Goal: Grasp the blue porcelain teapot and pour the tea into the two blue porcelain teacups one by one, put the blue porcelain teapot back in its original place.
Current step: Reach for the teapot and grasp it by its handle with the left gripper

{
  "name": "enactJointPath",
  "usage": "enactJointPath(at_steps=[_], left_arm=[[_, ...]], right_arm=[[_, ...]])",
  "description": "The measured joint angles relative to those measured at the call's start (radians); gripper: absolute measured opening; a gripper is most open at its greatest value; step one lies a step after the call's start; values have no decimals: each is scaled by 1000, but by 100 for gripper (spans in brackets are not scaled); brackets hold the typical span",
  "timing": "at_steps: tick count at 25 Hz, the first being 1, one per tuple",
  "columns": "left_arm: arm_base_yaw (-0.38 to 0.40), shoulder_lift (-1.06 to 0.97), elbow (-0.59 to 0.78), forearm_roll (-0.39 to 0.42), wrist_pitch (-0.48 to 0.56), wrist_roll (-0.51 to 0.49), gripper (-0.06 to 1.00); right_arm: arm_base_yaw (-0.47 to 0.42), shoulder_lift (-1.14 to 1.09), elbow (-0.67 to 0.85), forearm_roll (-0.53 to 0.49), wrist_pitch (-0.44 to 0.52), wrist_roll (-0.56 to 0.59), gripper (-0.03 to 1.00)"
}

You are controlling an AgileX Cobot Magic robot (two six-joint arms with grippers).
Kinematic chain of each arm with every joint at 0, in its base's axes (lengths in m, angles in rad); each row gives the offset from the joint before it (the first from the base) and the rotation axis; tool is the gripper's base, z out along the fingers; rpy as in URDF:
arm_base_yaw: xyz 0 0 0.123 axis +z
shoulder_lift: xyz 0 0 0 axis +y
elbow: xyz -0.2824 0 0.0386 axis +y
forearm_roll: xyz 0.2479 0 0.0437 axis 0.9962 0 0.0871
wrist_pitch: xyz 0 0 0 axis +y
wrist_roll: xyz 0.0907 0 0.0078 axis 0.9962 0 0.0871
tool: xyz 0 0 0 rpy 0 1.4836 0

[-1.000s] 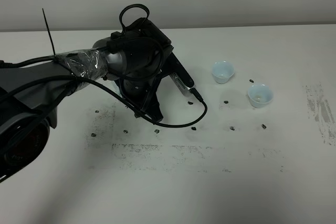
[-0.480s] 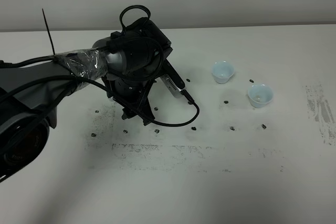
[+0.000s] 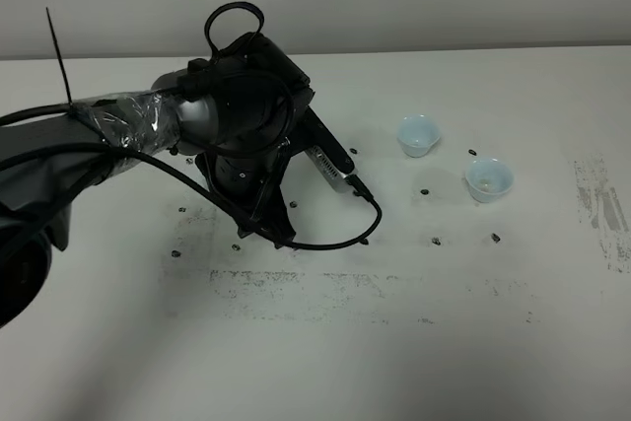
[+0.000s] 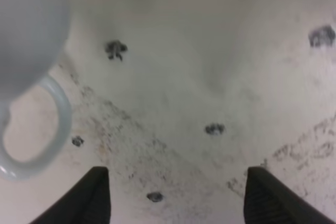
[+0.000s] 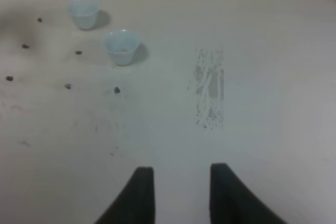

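L arm (image 3: 148,125) shifted left; teapot (image 4: 26,35) handle (image 4: 60,124) faces spread L tool (image 4: 176,195).

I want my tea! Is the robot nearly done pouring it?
Not yet, it seems. Done: nothing clear; both teacups look pale inside. In hand: the open left gripper hovers near the teapot, holding nothing. Left: grasping, both pours, returning the teapot.

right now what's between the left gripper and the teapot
Nothing but stained table with small dark specks. The left wrist view shows that stretch between the open left gripper and the teapot; the high view hides it behind the arm.
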Motion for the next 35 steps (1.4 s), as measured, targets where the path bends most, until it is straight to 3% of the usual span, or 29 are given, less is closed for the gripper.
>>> enactJointPath(at_steps=[7, 10, 22, 35], left_arm=[[28, -41, 131, 18, -263, 2, 52], [38, -41, 152, 42, -303, 5, 52], [40, -41, 162, 155, -283, -24, 52], [42, -43, 162, 227, -176, -165, 52]], right_arm=[[0, 0, 0, 0, 0, 0, 28], [0, 0, 0, 0, 0, 0, 28], [0, 0, 0, 1, 0, 0, 28], [0, 0, 0, 1, 0, 0, 28]])
